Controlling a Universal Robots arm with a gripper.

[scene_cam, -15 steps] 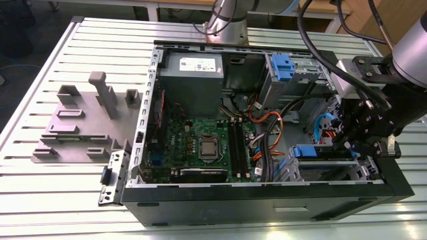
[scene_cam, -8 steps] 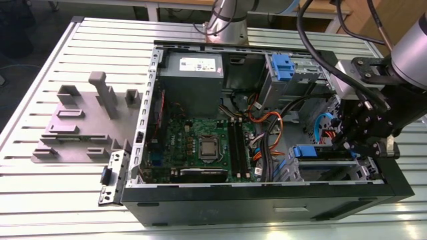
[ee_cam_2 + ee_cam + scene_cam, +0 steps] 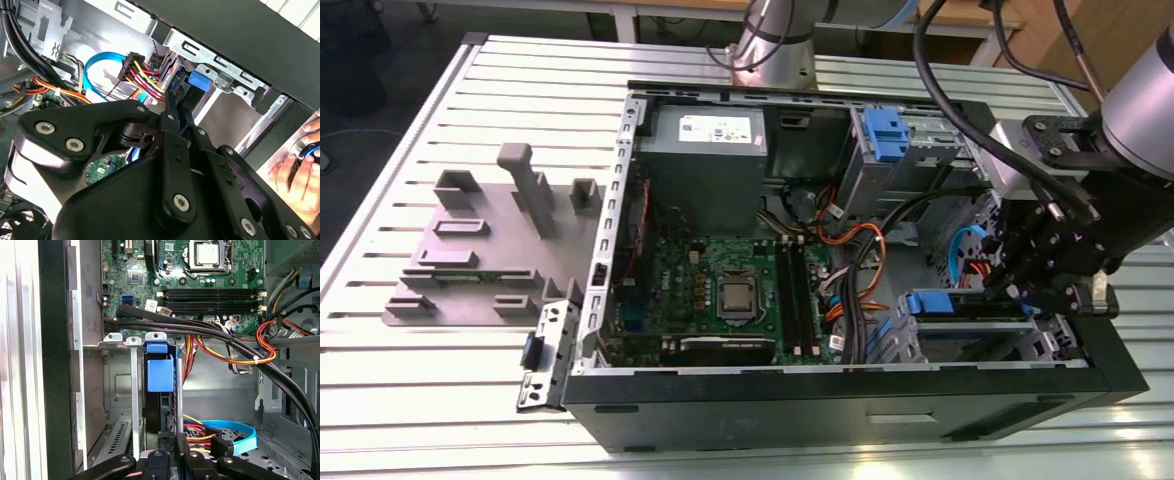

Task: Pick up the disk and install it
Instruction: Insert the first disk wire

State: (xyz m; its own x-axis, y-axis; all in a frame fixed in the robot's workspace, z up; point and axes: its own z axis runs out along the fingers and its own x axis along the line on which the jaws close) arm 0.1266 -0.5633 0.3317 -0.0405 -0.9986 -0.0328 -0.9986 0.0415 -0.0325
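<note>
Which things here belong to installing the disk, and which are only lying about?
Part of the job:
disk, at the drive cage
gripper, close by the disk

Lying about:
power supply
motherboard
grey fixture block
blue latch
a person's hand

This looks like a robotics lab or workshop. An open PC case lies on a counter of slotted aluminium, the arm's base bolted at its far edge. A grey fixture block sits well away from the gripper, across the case. Wooden desks stand behind.
</note>
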